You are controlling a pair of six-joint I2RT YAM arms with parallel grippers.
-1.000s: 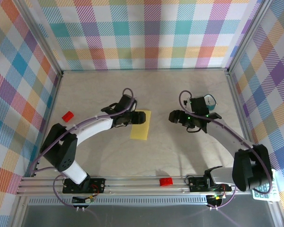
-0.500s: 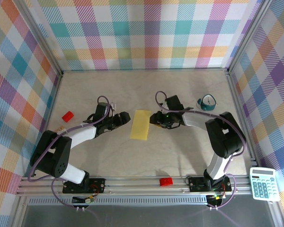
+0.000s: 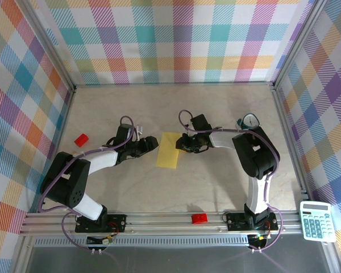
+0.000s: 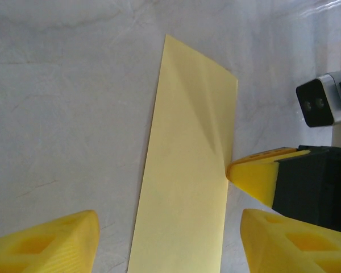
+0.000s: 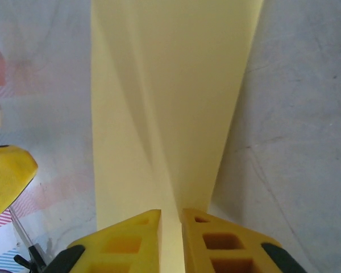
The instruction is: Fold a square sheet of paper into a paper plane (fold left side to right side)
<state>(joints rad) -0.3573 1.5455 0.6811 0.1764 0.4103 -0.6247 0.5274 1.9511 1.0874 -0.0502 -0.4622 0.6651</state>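
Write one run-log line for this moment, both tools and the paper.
sheet of paper: unfolded | left tool: open, near its left edge | right tool: pinching its right edge

Red brick [image 3: 80, 139] far left, second red brick [image 3: 200, 218] at near edge, calculator [image 3: 317, 220] bottom right, possibly a teal ring [image 3: 250, 118], half hidden.

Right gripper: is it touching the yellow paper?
Touching. Left wrist view: a fingertip of the right gripper meets the yellow paper at its edge. Right wrist view: paper sits between its fingers.
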